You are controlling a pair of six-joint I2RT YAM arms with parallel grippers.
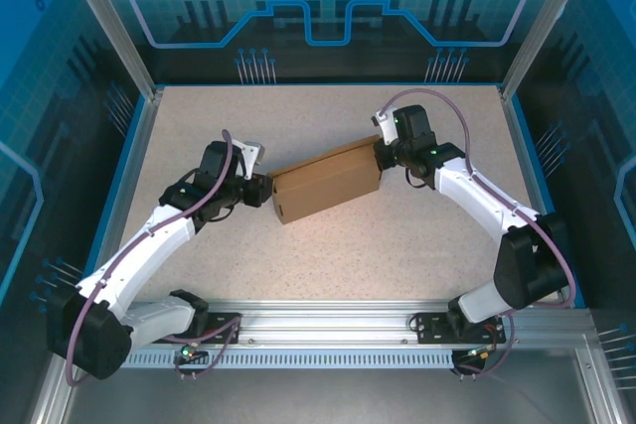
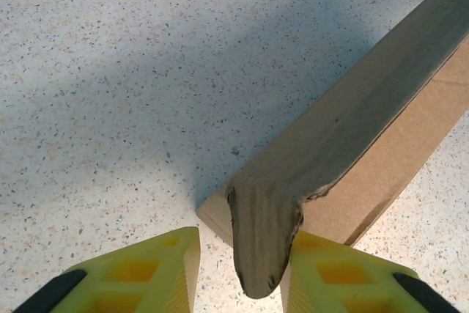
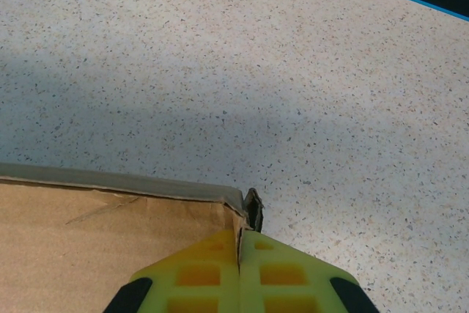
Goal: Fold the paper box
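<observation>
I am looking at the plain brown cardboard paper box [image 1: 326,183] lying in the middle of the pale speckled table [image 1: 397,255] in the overhead view, its long side running from lower left to upper right, with one arm at each end.

The left gripper [image 1: 260,189] is sitting at the box's left end. In the left wrist view its yellow fingers [image 2: 165,269] are standing spread at the bottom of the frame, with a curled brown tab [image 2: 260,247] of the box hanging between them. The tab is lying against one finger and a gap is showing beside the other, so nothing is being pinched there.

The right gripper [image 1: 381,156] is meeting the box's right end. In the right wrist view its yellow fingers [image 3: 198,276] are pressed together at bottom centre, nipping the thin cardboard wall at the box's corner [image 3: 245,207].
</observation>
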